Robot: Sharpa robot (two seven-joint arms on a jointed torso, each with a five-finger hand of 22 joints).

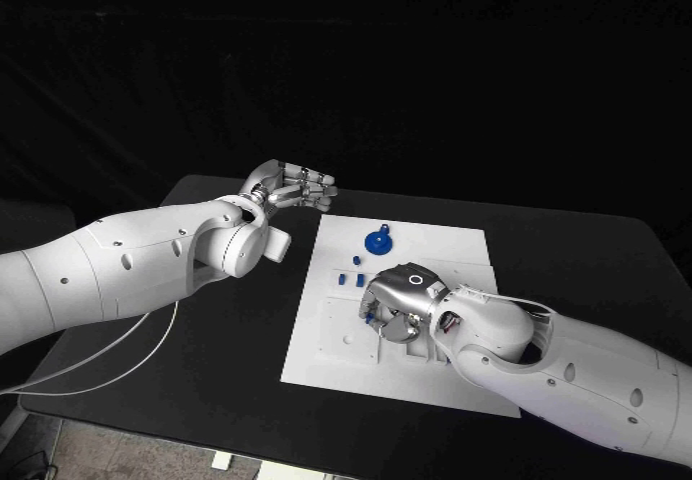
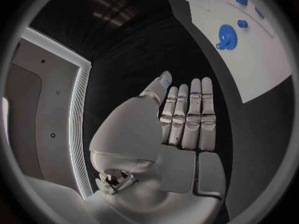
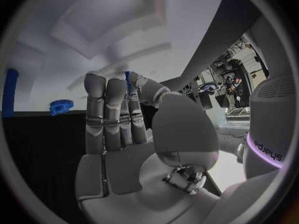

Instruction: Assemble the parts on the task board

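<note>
The white task board lies in the middle of the black table. A blue gear rests near its far edge, and two small blue parts sit just nearer. My right hand hovers low over the board's middle, palm down. In the right wrist view it pinches a thin blue part between thumb and fingers, above the board's raised shapes. My left hand hangs off the board beyond its far left corner. Its fingers are straight and hold nothing. The gear lies on the board beyond them.
Bare black table surrounds the board on all sides. A white cable loops over the table's near left part. The blue gear and a blue upright piece sit at the board's edge in the right wrist view.
</note>
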